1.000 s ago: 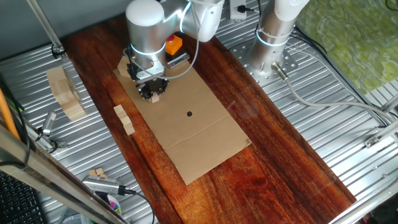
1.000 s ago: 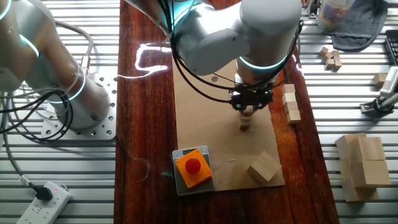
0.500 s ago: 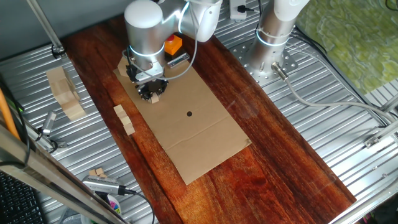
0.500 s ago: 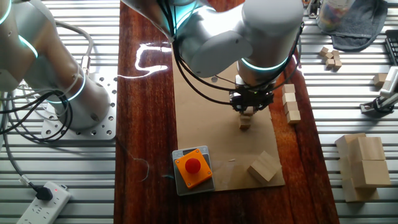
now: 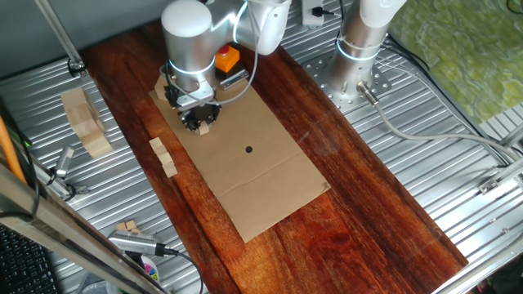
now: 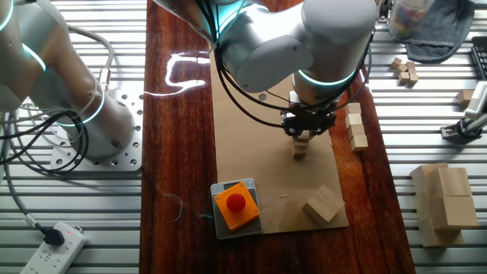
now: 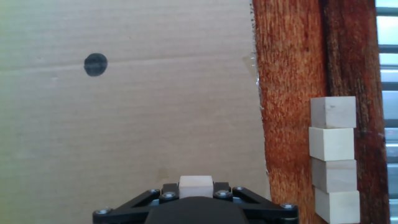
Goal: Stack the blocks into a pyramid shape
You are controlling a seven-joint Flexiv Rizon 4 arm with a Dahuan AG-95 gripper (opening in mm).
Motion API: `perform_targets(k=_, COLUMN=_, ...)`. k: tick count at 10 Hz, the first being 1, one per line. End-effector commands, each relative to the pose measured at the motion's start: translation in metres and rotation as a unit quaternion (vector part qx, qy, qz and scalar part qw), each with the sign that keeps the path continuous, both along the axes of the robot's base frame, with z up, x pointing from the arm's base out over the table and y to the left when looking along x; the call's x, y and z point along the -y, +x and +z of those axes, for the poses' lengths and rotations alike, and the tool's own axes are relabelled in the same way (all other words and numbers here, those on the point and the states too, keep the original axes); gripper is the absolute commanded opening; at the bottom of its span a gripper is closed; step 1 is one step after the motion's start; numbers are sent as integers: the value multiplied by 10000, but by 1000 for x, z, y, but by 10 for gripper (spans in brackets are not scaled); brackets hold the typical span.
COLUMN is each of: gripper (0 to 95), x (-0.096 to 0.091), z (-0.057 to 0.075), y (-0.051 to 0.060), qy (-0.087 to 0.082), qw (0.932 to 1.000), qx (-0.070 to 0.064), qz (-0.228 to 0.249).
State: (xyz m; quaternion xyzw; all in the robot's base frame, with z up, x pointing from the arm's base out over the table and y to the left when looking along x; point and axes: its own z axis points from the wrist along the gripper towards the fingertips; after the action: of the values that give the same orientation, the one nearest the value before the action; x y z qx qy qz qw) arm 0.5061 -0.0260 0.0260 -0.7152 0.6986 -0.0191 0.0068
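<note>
Small pale block (image 7: 196, 185) pinched in the gripper (image 6: 306, 135), only its top face peeking out between the black linkages in the hand view. Right under it in the other fixed view, a second little block (image 6: 300, 153) sitting on the cardboard sheet (image 5: 253, 163); can't tell whether the two are touching or just stacked close. Four more blocks (image 7: 333, 160) lined up end to end in a tidy row on the dark wood strip just off the cardboard's edge, each touching the next. Same row (image 6: 355, 126) visible as a short pale line (image 5: 163, 156) beside the cardboard in one fixed view, and next to the gripper in the other.

Further out on the cardboard: a black dot (image 7: 95, 64) marked well away from the gripper, a larger faceted wood chunk (image 6: 323, 204) near one corner, and an orange button on a grey box (image 6: 235, 205) at the neighbouring corner. Big pale slab pieces (image 6: 445, 204) parked off on the ribbed metal part of the bench (image 5: 433, 139), plus a few loose little cubes (image 6: 405, 70) farther away. Robot base (image 6: 91, 114) bolted down on the far side, white power strip (image 6: 52, 242) nearby.
</note>
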Motion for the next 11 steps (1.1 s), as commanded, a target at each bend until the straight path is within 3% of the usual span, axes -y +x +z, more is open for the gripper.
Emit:
perform_targets(k=1, gripper=0, x=1, z=-1, y=-1, qy=-9, qw=10000, qx=-2, qz=-13)
perform_targets(k=11, gripper=0, x=6, z=-6, y=-7, qy=-9, qw=10000, qx=-53, qz=70)
